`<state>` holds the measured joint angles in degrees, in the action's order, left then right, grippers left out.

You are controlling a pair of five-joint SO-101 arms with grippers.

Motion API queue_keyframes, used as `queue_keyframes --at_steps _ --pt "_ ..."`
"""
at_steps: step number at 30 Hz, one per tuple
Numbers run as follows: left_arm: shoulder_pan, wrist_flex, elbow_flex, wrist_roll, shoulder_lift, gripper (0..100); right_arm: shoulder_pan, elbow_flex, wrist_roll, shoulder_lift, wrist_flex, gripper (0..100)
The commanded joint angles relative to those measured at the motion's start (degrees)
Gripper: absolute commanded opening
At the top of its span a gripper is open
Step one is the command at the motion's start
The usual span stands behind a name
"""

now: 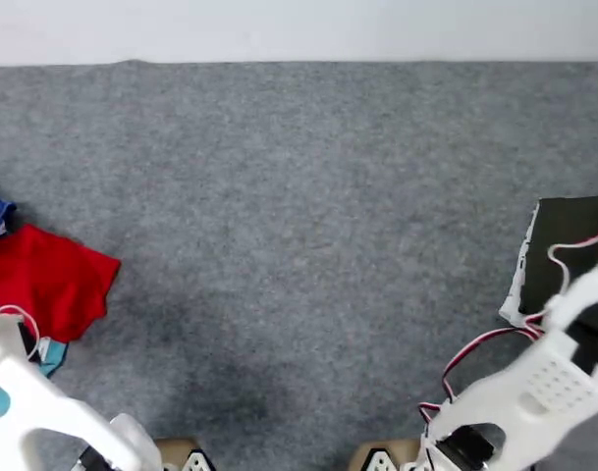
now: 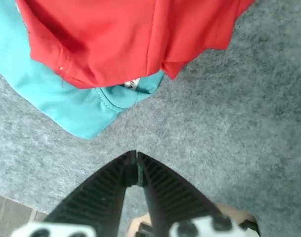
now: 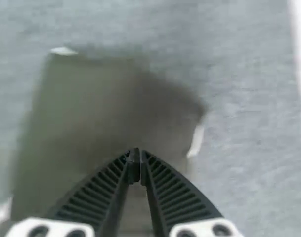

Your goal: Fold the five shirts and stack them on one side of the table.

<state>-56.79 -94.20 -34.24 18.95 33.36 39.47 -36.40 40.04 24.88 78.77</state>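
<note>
Red shirt (image 1: 53,280) is noted at the left edge of the table (image 1: 308,196), laid over a teal shirt (image 2: 66,103); a dark shirt (image 1: 573,255) is laid flat at the right edge. Left hand (image 2: 136,160) is clenched on nothing, near the teal hem. Right hand (image 3: 135,158) is clenched on nothing, over the dark shirt. The fabric is judged light, limp and prone to bunching, so a pinch at a hem or corner is advised.

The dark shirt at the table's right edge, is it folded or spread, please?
Folded: the dark shirt lies as a compact, straight-edged rectangle on the grey felt table.
</note>
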Motion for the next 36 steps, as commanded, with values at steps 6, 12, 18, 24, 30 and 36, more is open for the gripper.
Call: queue_keyframes --at_steps 6,12,18,24,30,36 --pt "0.5 -3.0 11.8 0.3 1.7 1 -6.5 -0.3 -3.2 -3.6 24.3 1.0" --pt "0.5 -4.0 13.2 9.7 1.2 1 -4.1 5.6 -6.9 -5.8 24.1 1.0" --pt "0.4 1.5 11.0 16.1 1.1 17 -4.4 19.5 -7.0 -15.8 24.2 1.0" --pt "2.7 16.4 2.2 20.9 -0.2 23 -6.1 32.5 -6.9 -26.5 24.0 1.0" --pt "2.9 20.0 4.3 24.4 -12.8 23 -5.9 36.9 -6.9 -31.5 24.0 1.0" --pt "2.9 20.0 15.4 24.4 -28.8 23 -5.8 40.4 -7.0 -31.8 24.0 1.0"
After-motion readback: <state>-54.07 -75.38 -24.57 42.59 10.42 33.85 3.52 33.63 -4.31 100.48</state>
